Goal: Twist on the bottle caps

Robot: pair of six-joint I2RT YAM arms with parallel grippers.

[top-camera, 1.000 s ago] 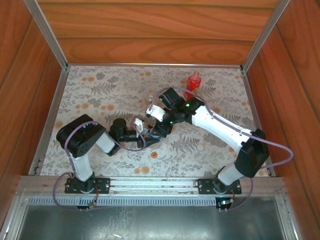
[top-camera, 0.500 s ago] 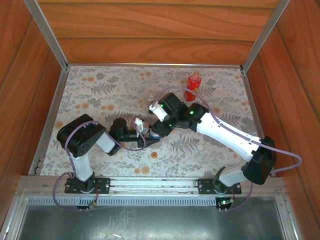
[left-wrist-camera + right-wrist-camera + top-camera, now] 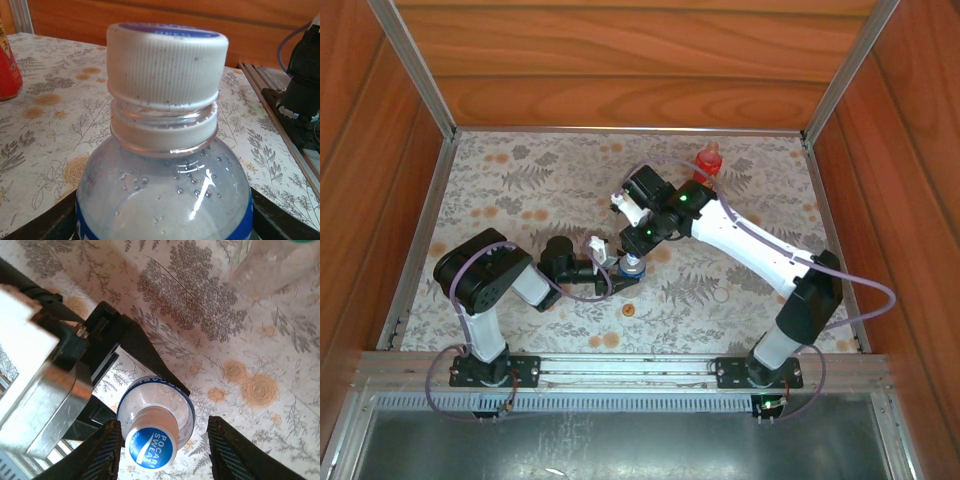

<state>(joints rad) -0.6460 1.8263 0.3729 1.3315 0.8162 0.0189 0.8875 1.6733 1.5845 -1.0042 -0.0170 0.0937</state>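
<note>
Your left gripper (image 3: 627, 268) clamps the bottle (image 3: 165, 200), right gripper (image 3: 165, 432) sits open astride the cap (image 3: 167, 65); probably light, squishy plastic, so pinch the ribbed sides gently.

We find the right gripper (image 3: 162, 430) partly open, its fingers (image 3: 227, 450) flanking the blue cap (image 3: 150, 447) on the short clear bottle (image 3: 175, 407). Just beyond its fingertips, the left gripper (image 3: 145, 392) clamps that bottle's body.
</note>
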